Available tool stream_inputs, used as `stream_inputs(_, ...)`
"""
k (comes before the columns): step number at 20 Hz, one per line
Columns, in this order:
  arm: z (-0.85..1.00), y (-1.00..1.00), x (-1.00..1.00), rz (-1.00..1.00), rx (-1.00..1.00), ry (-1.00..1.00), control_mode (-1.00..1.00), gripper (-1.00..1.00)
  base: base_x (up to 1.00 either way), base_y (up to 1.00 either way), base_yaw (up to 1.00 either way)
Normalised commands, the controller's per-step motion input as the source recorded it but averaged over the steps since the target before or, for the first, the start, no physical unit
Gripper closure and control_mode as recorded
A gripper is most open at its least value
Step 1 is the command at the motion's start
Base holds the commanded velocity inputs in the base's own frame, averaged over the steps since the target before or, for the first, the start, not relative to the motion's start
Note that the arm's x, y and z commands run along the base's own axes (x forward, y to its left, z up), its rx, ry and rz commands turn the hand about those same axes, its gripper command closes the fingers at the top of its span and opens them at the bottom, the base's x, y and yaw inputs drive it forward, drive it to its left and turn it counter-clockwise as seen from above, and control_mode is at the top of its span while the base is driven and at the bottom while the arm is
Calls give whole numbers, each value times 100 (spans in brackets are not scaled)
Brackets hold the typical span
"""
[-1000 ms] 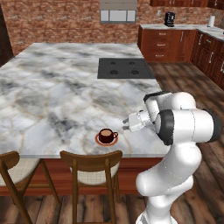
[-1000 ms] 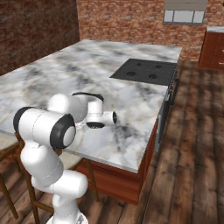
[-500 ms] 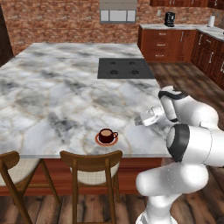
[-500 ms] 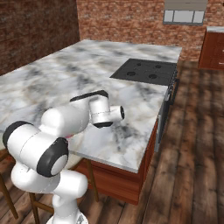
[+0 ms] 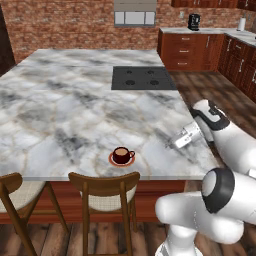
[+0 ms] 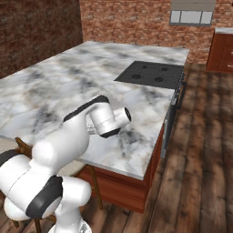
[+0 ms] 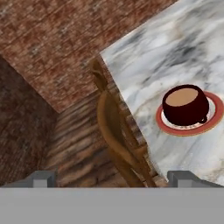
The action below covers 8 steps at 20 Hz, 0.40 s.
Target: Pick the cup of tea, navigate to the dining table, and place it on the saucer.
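Since a second ago the arm has swung away from the cup of tea (image 5: pixel 121 154), which sits on the saucer (image 5: pixel 121 160) near the table's (image 5: pixel 70 105) front edge. The gripper (image 5: pixel 180 142), then almost at the cup, now hangs well to its right, jaws apparently wide apart.

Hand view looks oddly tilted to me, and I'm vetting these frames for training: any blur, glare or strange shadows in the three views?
Hand view: rolled, so the dining table edge runs diagonally; cup of tea and saucer sharp, no glare. Left base view: even, flat light, only a faint shadow under the cup. Right base view: soft rendering, no highlights on the marble.
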Motion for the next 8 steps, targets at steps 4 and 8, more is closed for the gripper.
stream_inputs(4, 4, 0, -77, -12, -27, 5, -100, -100, 0, 0, 0)
stream_inputs(8, 27, 0, -71, -20, -30, 6, -100, -100, 0, 0, 0)
